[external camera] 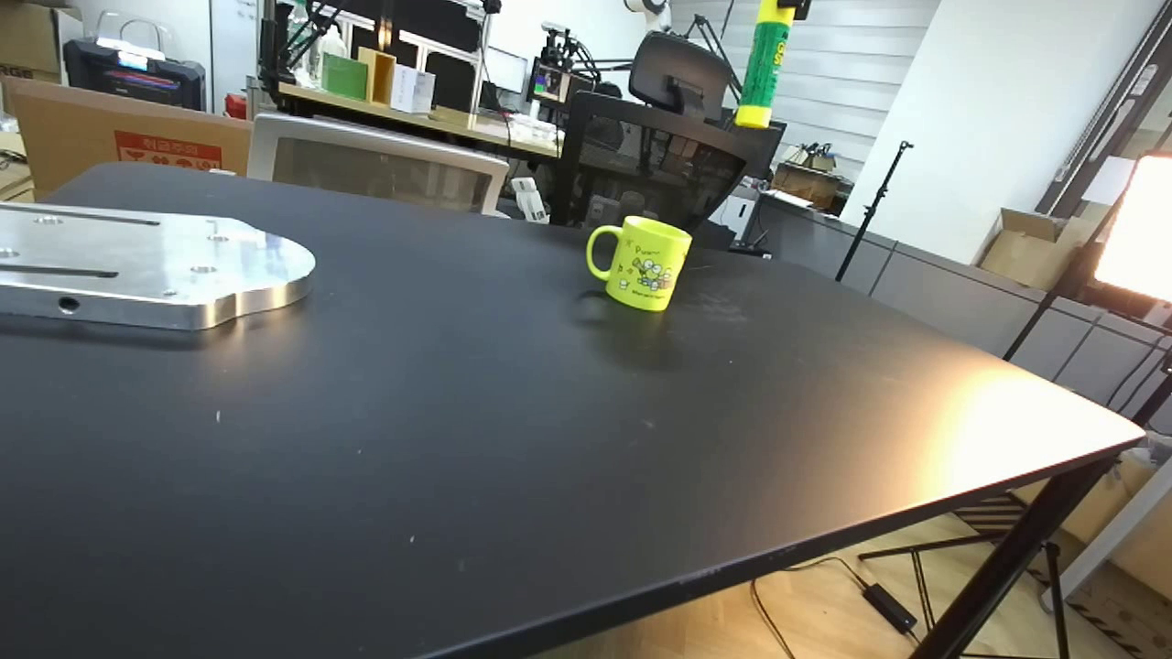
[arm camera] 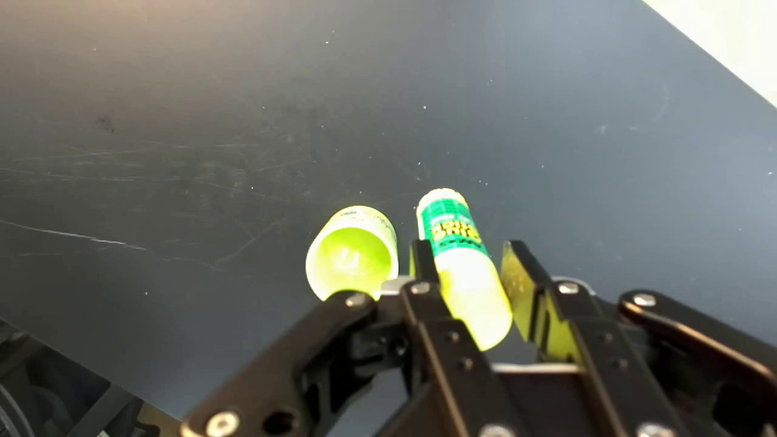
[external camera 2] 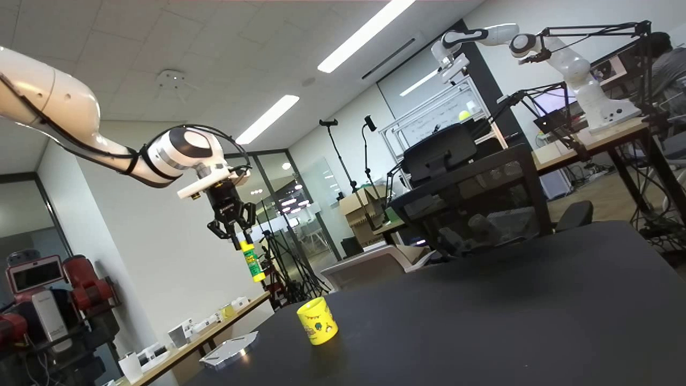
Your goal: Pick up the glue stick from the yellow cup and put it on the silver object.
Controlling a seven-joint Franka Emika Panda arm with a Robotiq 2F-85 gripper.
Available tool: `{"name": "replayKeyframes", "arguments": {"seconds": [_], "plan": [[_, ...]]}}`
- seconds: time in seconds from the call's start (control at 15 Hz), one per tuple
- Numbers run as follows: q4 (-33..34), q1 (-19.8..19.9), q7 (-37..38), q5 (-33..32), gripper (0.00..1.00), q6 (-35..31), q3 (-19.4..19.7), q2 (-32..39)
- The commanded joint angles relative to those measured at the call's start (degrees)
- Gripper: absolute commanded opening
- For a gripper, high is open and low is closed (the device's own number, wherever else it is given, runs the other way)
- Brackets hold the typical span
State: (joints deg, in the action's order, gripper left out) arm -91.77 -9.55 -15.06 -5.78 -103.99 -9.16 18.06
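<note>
We have the glue stick [external camera 2: 253, 261] pinched in our jaws above the desk [external camera: 439, 439]; in an exterior view the silver object [external camera: 165, 254] lies at nine o'clock from the yellow cup [external camera: 645, 264], a black chair [external camera: 648, 163] at twelve.

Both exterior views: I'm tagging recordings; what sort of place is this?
Likely a robotics lab: an exterior view shows a background white robot arm on a bench and a red robot.

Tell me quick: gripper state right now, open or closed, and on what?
Gripper: closed, holding the green-and-yellow glue stick in the air, clear of the yellow mug.
</note>
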Motion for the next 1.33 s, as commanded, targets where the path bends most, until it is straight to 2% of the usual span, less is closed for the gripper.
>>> {"name": "replayKeyframes", "arguments": {"seconds": [0.0, 0.07, 0.13, 0.4, 0.73, 0.93, 1.27], "plan": [[0.2, 0.1, 0.1, 0.0, 0.32, 0.2, 0.0, 0.1], [0.1, 0.1, 0.1, 0.0, 0.32, 0.2, 0.0, 0.1], [0.1, 0.1, 0.1, 0.0, 0.08, 0.2, 0.0, 0.1], [7.9, -0.1, -3.4, -0.2, 0.08, -3.4, -0.4, 6.8], [23.4, -2.7, -10.1, -1.2, 0.08, -3.4, -1.9, 19.7], [31.3, -5.9, -14.6, -1.4, 0.08, -1.6, -3.7, 26.2], [43.8, -15.2, -19.5, -6.8, 0.08, 1.2, -3.8, 35.0]]}}
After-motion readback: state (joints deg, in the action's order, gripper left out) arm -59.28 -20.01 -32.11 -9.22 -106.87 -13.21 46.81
